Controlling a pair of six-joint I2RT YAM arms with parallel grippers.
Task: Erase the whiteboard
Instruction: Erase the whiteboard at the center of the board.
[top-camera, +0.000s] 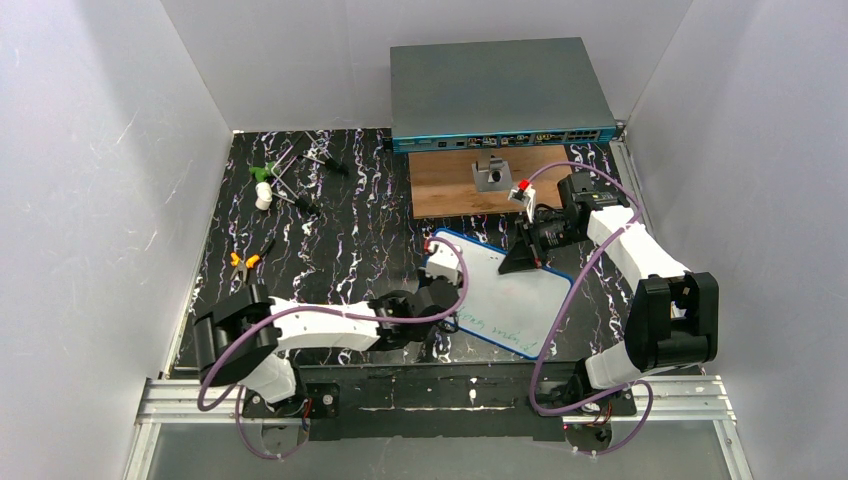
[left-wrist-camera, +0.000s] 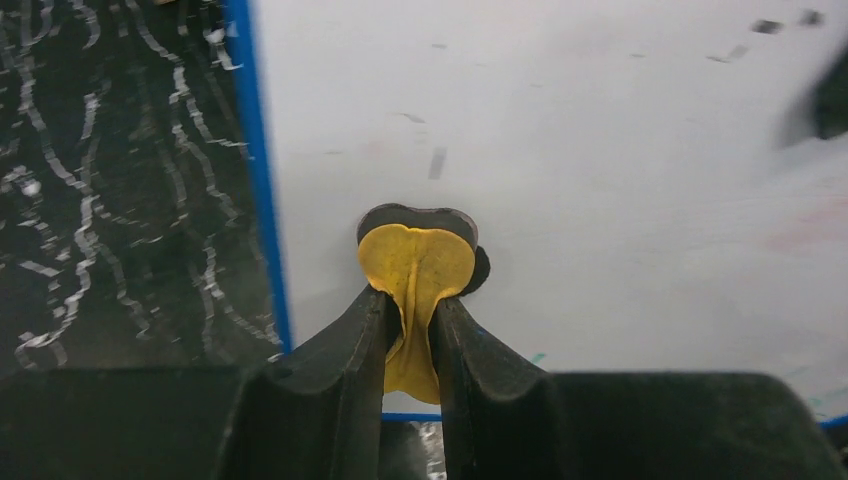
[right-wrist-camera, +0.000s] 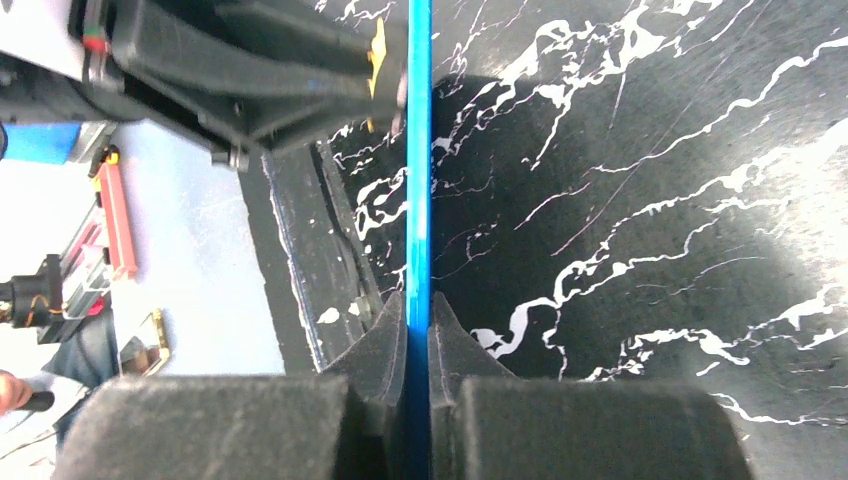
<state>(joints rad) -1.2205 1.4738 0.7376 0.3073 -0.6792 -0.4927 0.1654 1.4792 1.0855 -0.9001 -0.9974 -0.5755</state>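
The whiteboard (top-camera: 510, 288), judged light, stiff and slick, was clamped by its thin rim in the right end effector (right-wrist-camera: 418, 312), while a yellow pad (left-wrist-camera: 415, 262) pinched in the left end effector (left-wrist-camera: 412, 300) was pressed on it.

A large grey metal box with ports (top-camera: 500, 85) stands behind a brown wooden board (top-camera: 450, 192); small orange-handled pliers (top-camera: 245, 262) lie on the black marbled mat (top-camera: 330, 245).

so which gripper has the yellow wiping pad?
The left gripper, shut on the yellow pad over the whiteboard; the right gripper just clamps that board's blue edge.
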